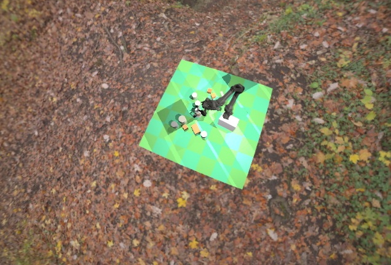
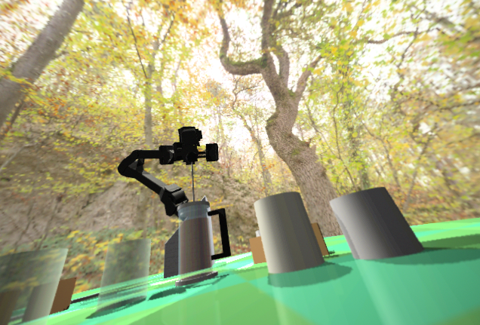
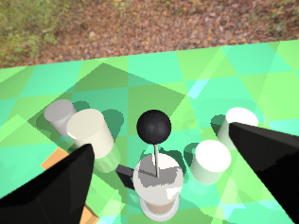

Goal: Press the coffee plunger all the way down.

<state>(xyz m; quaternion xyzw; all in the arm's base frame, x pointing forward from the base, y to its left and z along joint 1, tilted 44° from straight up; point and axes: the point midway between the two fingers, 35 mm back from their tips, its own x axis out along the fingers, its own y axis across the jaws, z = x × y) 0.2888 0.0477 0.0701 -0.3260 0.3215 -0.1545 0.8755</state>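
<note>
On forest leaves, green checkered mat [image 1: 221, 157]

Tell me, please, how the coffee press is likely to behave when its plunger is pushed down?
The press looks tall and narrow, so an off-centre push may tip it. The thin rod might flex sideways. The round knob could slip from under the open gripper.

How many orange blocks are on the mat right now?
4. In the top view, one orange block and a second block lie beside the arm; a small block and a larger block lie nearer the front. The arm may hide more.
</note>
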